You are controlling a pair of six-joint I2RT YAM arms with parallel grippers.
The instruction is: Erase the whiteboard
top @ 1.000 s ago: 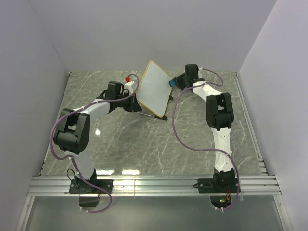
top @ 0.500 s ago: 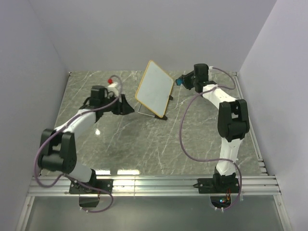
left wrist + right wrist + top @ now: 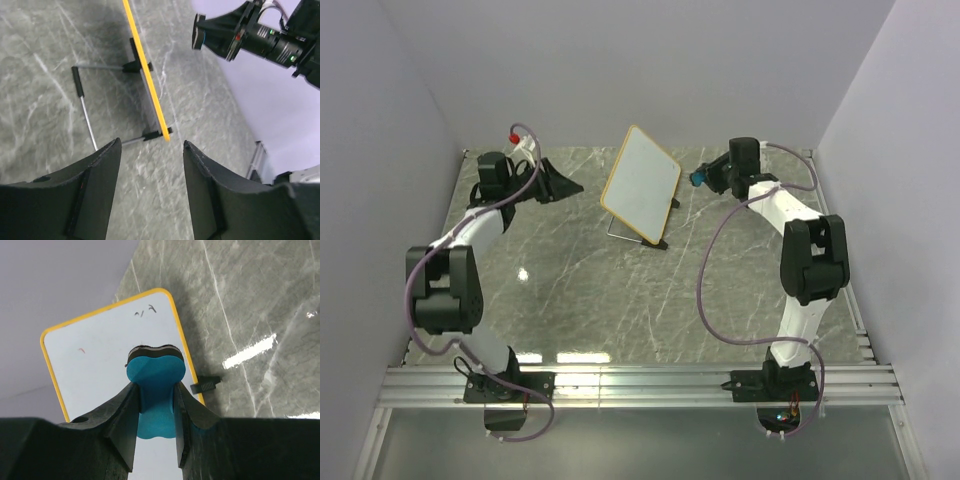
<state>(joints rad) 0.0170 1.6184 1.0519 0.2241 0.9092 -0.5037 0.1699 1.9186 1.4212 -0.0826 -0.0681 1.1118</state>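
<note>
The whiteboard (image 3: 642,192), white with a thin yellow frame, stands tilted on its wire stand (image 3: 85,107) at the back middle of the table. In the left wrist view I see it edge-on as a yellow strip (image 3: 145,70). My left gripper (image 3: 565,183) is open and holds nothing, well to the left of the board. My right gripper (image 3: 700,178) is shut on a blue eraser (image 3: 154,372) with a dark felt face, just off the board's right side. The whiteboard's face (image 3: 100,360) shows small dark marks (image 3: 145,311) near one corner and a faint red mark (image 3: 81,350).
Grey walls close in the marble table (image 3: 620,300) at the back and on both sides. An aluminium rail (image 3: 640,380) runs along the near edge by the arm bases. A black foot (image 3: 205,385) of the board juts out at its edge.
My left gripper has opened at the board's left edge and drawn back to the far left. My right gripper, with the eraser, has pulled off the board to the right.
</note>
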